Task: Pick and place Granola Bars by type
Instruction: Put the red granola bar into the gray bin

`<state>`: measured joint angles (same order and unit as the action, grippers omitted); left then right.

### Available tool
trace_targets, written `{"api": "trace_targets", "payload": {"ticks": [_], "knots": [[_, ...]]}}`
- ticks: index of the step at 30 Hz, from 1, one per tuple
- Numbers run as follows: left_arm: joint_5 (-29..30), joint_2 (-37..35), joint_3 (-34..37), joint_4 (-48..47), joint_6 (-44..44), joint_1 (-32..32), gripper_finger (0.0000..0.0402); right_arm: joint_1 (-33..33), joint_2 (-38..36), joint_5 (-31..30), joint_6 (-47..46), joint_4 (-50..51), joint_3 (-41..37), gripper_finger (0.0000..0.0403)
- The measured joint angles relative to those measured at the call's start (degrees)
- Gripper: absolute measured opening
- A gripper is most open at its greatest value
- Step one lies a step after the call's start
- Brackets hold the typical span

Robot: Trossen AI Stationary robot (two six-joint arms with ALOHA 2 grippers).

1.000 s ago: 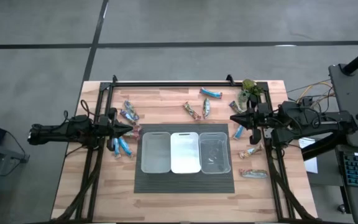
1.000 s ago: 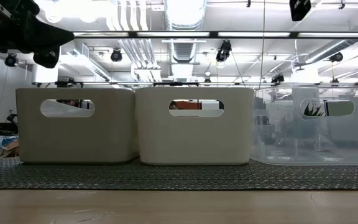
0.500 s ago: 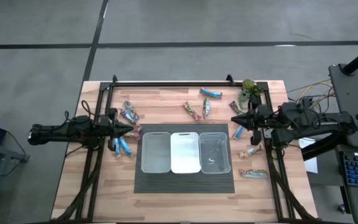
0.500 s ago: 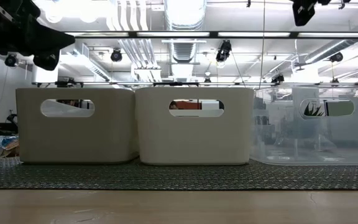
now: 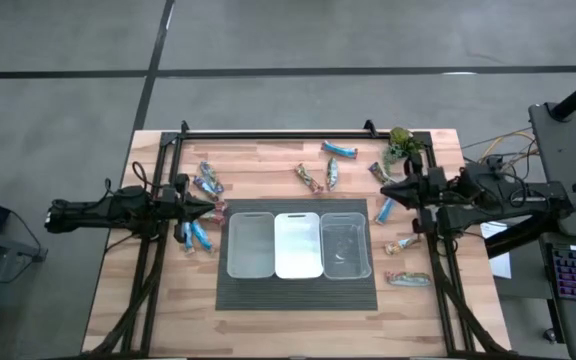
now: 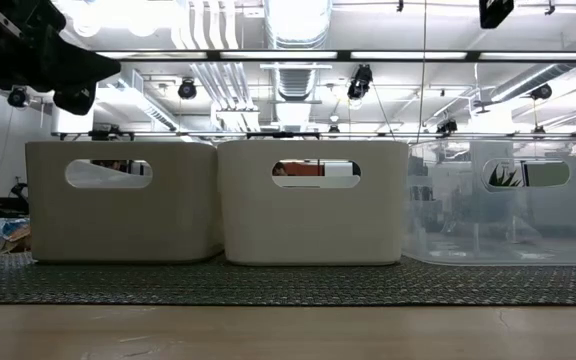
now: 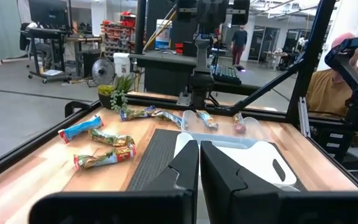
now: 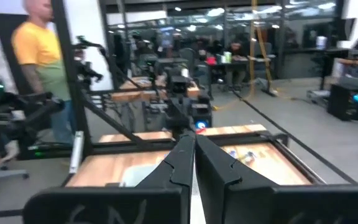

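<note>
— Three bins (image 5: 299, 244) in a row on the dark mat (image 5: 298, 293), and as far as the high view shows, not one bar sorted into them yet. So where do the bars lie?

— Starting at the left: a small cluster of granola bars (image 5: 200, 234) sits on the desk (image 5: 268, 160) just beside the left tool (image 5: 212, 209), some on its far side, blue ones on its near side. That tool is clenched shut with nothing in it, pointing right toward the bins.

— And the middle?

— A loose group (image 5: 324, 172) lies at the far side of the desk, beyond the bins; a blue one (image 5: 340, 150) is farthest. Neither arm is close to these.

— The right side?

— The right tool (image 5: 388, 188) hovers there, also clenched and empty, pointing left. A blue bar (image 5: 384, 211) lies just near-side of its tip, long axis running near-to-far with a slight tilt. More bars (image 5: 406, 279) lie nearer still, right of the clear bin (image 5: 345, 244). The green plant (image 5: 401, 146) stands at the far right corner.

— Which arm should go first?

— I'd judge either may start on its own cluster. The right tool would need to open, drop and close across that blue bar's narrow width.
</note>
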<state>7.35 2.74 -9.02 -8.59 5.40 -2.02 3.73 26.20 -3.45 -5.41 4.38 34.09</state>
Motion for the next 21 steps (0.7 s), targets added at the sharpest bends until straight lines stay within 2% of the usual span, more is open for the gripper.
{"api": "trace_targets", "payload": {"ticks": [2,5,9,11,21], "knots": [[4.4,0.0,0.0,0.3,2.0,-0.1,0.0000,0.0,0.0,1.9,-0.2,-0.5,0.0,0.0008],[19.5,0.1,0.0,0.1,5.1,0.1,0.0000,0.0,0.2,3.4,-1.1,-0.6,0.3,0.0008],[32.0,0.1,0.0,-0.1,4.6,0.1,0.0000,0.0,0.1,5.1,-1.9,-0.5,0.3,0.0008],[34.0,0.1,0.0,-0.2,4.1,0.0,0.0000,0.0,0.1,5.9,-1.9,-0.5,0.3,0.0008],[34.2,0.1,0.0,-0.4,3.8,0.0,0.0000,0.0,0.1,7.0,-3.2,-0.5,0.3,0.0008]]}}
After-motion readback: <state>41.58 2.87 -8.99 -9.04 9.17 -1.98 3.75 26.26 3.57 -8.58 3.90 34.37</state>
